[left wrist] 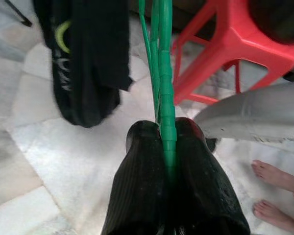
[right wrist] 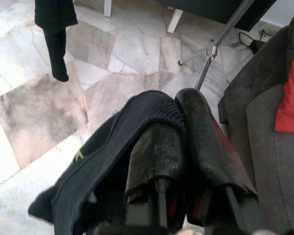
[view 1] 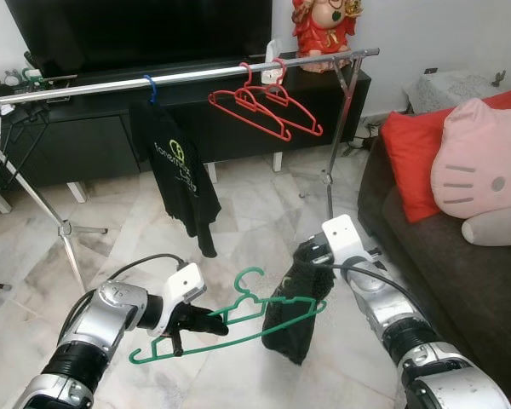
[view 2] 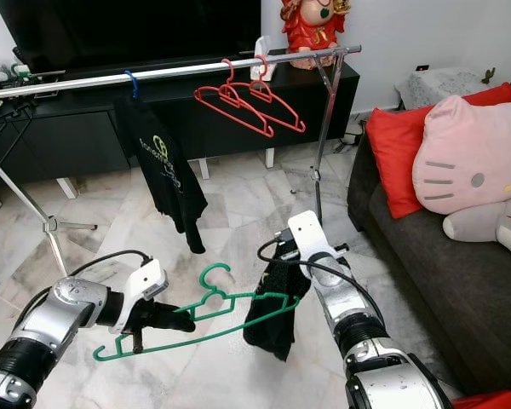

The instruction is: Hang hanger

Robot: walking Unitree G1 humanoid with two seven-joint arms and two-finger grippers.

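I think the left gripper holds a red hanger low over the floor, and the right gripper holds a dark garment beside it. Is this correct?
Not quite: the hanger pinched in the left gripper is green, as the left eye view shows. The red hangers hang on the rail. The right gripper does hold the dark garment.

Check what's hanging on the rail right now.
On the rail: a black shirt on a blue hook, and two bare red hangers. The shirt covers its own hanger.

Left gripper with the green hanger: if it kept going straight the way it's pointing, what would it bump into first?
Probably the dark garment held by the right gripper. The left gripper points along the green hanger toward it, though depth is unclear.
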